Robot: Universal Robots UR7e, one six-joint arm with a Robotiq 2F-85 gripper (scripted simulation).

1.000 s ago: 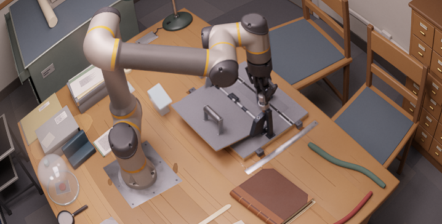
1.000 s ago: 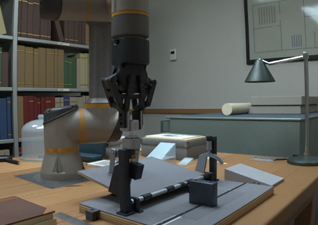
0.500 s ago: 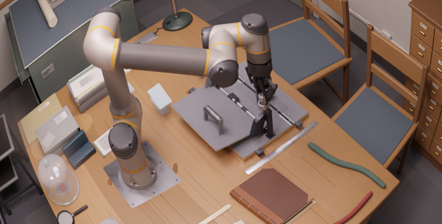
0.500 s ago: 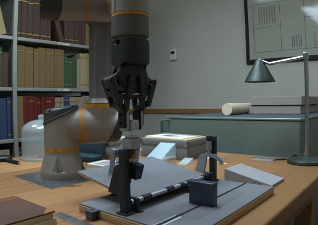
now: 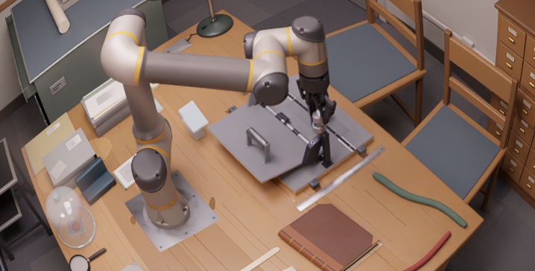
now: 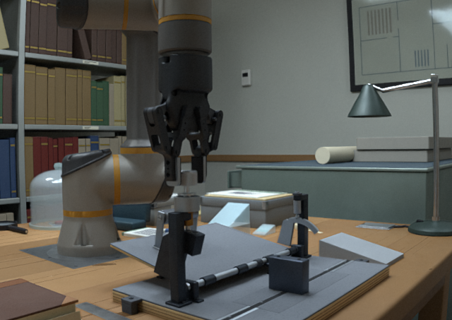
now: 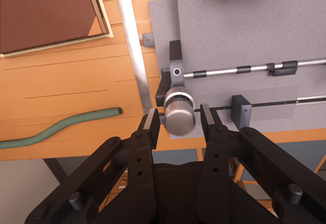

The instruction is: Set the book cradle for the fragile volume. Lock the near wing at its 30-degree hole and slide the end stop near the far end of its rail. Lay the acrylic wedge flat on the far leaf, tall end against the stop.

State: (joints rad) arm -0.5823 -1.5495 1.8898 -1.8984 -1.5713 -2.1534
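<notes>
The grey book cradle (image 5: 295, 138) sits mid-table with its near wing (image 5: 258, 140) raised on the hinge rod. A black post (image 6: 175, 258) at the cradle's front end carries a silver locking-pin knob (image 7: 179, 115). My gripper (image 7: 179, 122) hangs straight above that knob, open, with a finger on either side of it, and holds nothing. The dark end stop (image 6: 288, 273) sits on its rail (image 7: 286, 102) on the far leaf, partway along. The clear acrylic wedge (image 5: 193, 119) stands on the table beside the near wing.
A steel ruler (image 5: 340, 179) lies along the cradle's front edge, with a brown book (image 5: 327, 236) beyond it. A green snake weight (image 5: 419, 198) and a red one (image 5: 428, 252) lie near the table's corner. Two chairs (image 5: 460, 135) stand by the table's far side, and a desk lamp (image 6: 431, 156) stands at its end.
</notes>
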